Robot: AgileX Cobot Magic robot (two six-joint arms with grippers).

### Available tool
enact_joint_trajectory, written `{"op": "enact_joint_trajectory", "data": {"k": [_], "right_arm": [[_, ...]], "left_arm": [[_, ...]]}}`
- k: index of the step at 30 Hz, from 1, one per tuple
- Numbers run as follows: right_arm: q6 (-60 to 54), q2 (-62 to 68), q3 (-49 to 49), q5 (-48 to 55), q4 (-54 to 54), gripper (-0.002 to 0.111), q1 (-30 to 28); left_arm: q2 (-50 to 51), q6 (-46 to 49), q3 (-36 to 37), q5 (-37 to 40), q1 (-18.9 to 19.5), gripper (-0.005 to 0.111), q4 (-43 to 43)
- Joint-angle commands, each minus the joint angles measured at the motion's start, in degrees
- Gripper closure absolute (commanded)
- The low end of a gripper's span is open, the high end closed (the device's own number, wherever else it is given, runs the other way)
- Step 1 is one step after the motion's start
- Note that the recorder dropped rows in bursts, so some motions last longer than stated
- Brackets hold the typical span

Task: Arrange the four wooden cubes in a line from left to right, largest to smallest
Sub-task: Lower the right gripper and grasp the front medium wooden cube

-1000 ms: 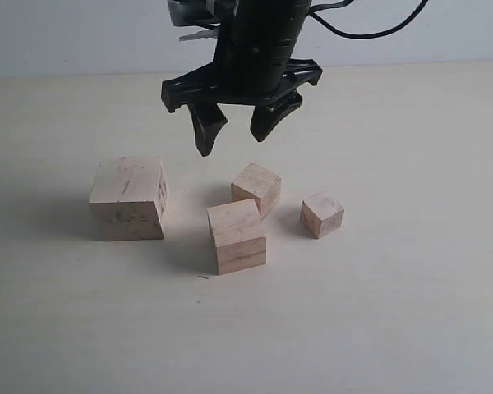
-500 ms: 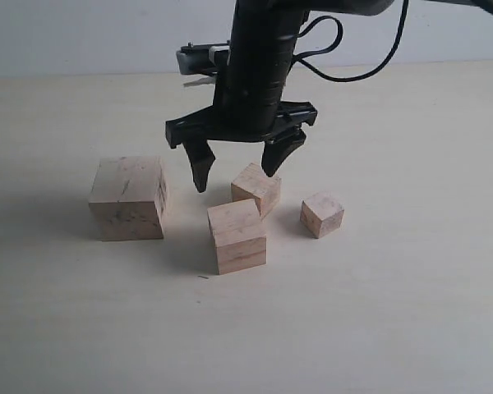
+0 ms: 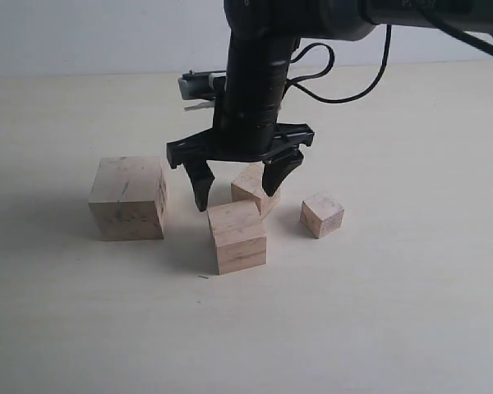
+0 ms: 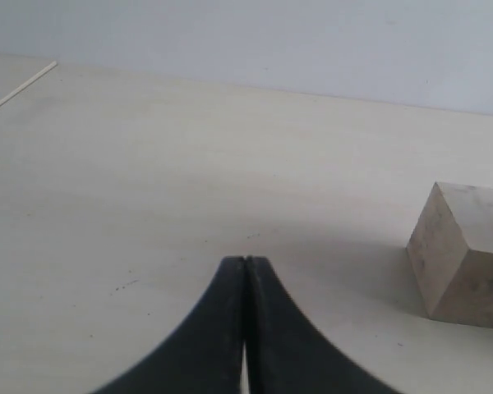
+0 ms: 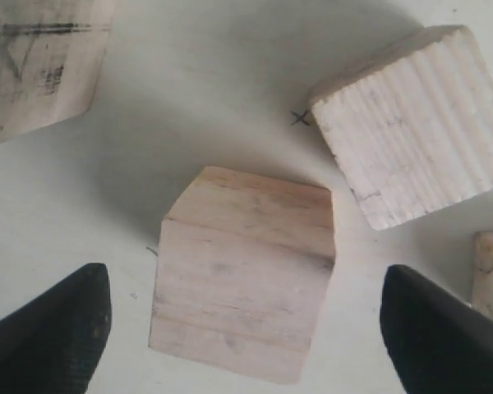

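1. The left gripper [image 4: 245, 264] is out of sight in the exterior view. Its own wrist camera shows two black fingers [image 4: 214, 336] pressed tip to tip with nothing between them, well above the pale table [image 4: 131, 164]. A pale cube [image 4: 464, 254] stands well clear of the tips, and I cannot tell which of the four it is
2. Farthest left on the table stands the largest cube [image 3: 127, 197], dark smudges on its faces, well apart from the other three
3. The right arm [image 3: 259, 74] comes in from the upper right, bends, and drops almost straight down with the wrist pointing at the table; a black cable [image 3: 345, 94] loops off it
4. The right gripper [image 3: 237, 197] hangs low among the cubes, its pincer spread wide and holding nothing
5. The second-largest cube [image 3: 237, 236] sits nearest the front; in the right wrist view it lies between the two spread fingers [image 5: 49, 336], with a clear gap on each side
6. The third cube [image 3: 248, 185] is just behind and to the right of it, turned at an angle, with a narrow gap between them. One finger crosses in front of its top
7. The smallest cube [image 3: 322, 214] stands farthest right, turned cornerwise and touching nothing
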Motion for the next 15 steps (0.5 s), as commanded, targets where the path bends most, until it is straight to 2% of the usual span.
{"op": "enact_joint_trajectory", "data": {"k": [1,5,13,15], "right_arm": [[-0.15,-3.95,0.18,-0.19,0.26,0.024,0.06],[-0.03,-6.94,2.13,-0.19,0.91,0.024,0.06],[-0.16,-12.66,14.04,-0.19,2.85,0.024,0.06],[-0.29,-12.95,16.31,-2.83,3.39,0.024,0.06]], "left_arm": [[-0.37,-0.26,0.17,-0.67,-0.33,0.107,0.09],[-0.37,-0.26,0.17,-0.67,-0.33,0.107,0.09],[-0.37,-0.26,0.17,-0.67,-0.33,0.107,0.09],[-0.37,-0.26,0.17,-0.67,-0.33,0.107,0.09]]}}
